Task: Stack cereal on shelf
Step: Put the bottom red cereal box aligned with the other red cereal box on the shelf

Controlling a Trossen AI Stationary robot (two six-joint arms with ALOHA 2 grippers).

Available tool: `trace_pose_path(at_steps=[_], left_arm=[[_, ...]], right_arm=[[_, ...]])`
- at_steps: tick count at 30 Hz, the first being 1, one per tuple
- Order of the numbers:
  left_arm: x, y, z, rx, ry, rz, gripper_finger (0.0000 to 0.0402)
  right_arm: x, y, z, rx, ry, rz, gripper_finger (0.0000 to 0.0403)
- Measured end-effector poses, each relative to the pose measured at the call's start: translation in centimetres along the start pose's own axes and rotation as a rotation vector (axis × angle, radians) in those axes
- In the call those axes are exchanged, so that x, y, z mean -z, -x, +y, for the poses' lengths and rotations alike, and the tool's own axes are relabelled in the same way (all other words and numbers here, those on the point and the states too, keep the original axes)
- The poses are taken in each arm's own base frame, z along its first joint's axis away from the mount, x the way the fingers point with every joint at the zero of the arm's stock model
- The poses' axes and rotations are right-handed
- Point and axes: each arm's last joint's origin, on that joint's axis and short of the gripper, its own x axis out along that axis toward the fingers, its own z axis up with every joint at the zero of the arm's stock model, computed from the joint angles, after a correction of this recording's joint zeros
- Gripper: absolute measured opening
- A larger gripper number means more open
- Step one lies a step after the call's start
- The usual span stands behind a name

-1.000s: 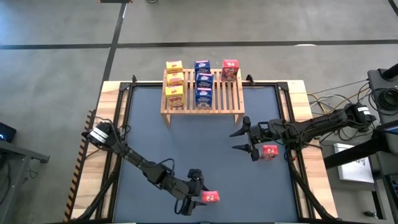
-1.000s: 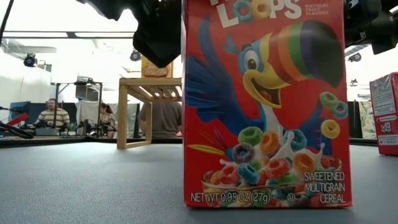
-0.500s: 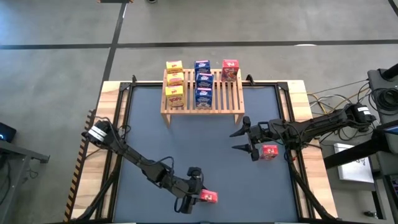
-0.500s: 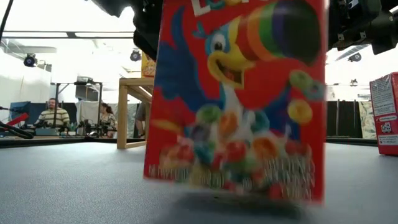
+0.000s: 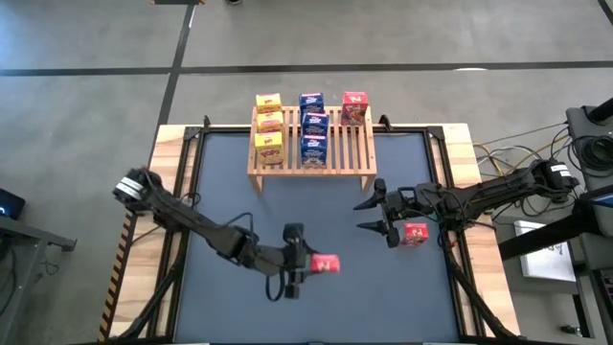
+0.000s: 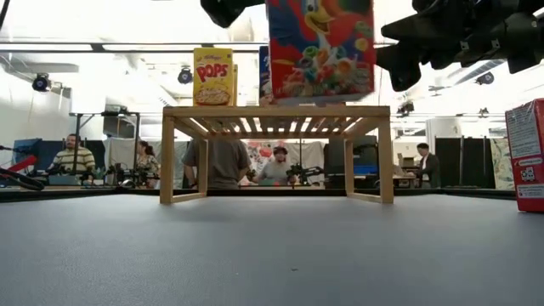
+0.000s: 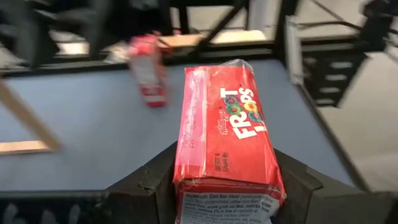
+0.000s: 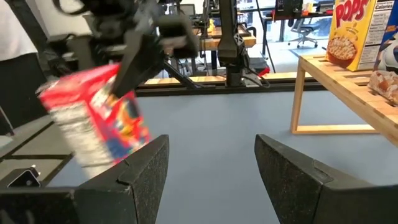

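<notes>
My left gripper (image 5: 306,263) is shut on a red cereal box (image 5: 325,264), held in the air over the table's near middle; in the low view the box (image 6: 320,47) hangs high in front of the shelf (image 6: 276,110). The wooden slatted shelf (image 5: 311,144) stands at the far edge. On it stand three yellow boxes (image 5: 269,123), three blue boxes (image 5: 313,125) and a red one (image 5: 354,107). My right gripper (image 5: 358,217) waits open at the right, next to another red box (image 5: 414,234) that stands on the table. My left gripper pinches the red box between its two fingers, on two opposite faces (image 7: 188,177) at the box's end nearest the wrist. The fingers come nearly level from the table's left. The box sticks out beyond them toward the right, lifted clear and roughly upright.
The shelf's right column has bare slats (image 5: 356,149) in front of the red box. Bare tabletop (image 5: 287,206) lies between the shelf and the arms. People (image 6: 72,157) sit and stand in the room beyond the table.
My left gripper has risen and gone toward the table's far edge with the red box. The box stood on the table near the near edge; it tipped as it came off and now hangs well clear, as high as the shelf's top.
</notes>
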Motion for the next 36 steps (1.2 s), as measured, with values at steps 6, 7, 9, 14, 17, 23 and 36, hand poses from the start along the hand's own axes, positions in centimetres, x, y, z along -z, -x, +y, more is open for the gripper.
trace_pose_path(at_steps=[6,7,9,14,17,23,36], left_arm=[[-1.8,0.7,2.8,-0.082,0.003,-0.050,0.0167],[-2.1,0.7,3.3,-0.093,0.008,-0.056,0.0167],[-2.4,0.8,4.2,-0.113,0.019,-0.063,0.0167],[-3.0,0.8,5.8,-0.153,0.039,-0.083,0.0167],[-3.1,0.8,6.1,-0.161,0.032,-0.093,0.0167],[-3.5,0.8,6.3,-0.162,0.036,-0.125,0.0167],[-4.0,0.6,7.2,-0.184,0.050,-0.174,0.0167]], right_arm=[[0.0,0.0,0.0,-0.010,0.000,0.001,0.0226],[0.0,0.0,0.0,-0.009,0.000,0.001,0.0226],[0.0,0.0,0.0,-0.009,0.000,0.001,0.0226],[0.0,0.0,0.2,-0.016,0.000,0.002,0.0231],[0.0,0.0,0.3,-0.022,0.001,0.003,0.0250],[-0.1,0.0,0.3,-0.008,0.001,-0.007,0.0311],[-0.1,-1.0,0.3,-0.012,-0.003,-0.083,0.0349]])
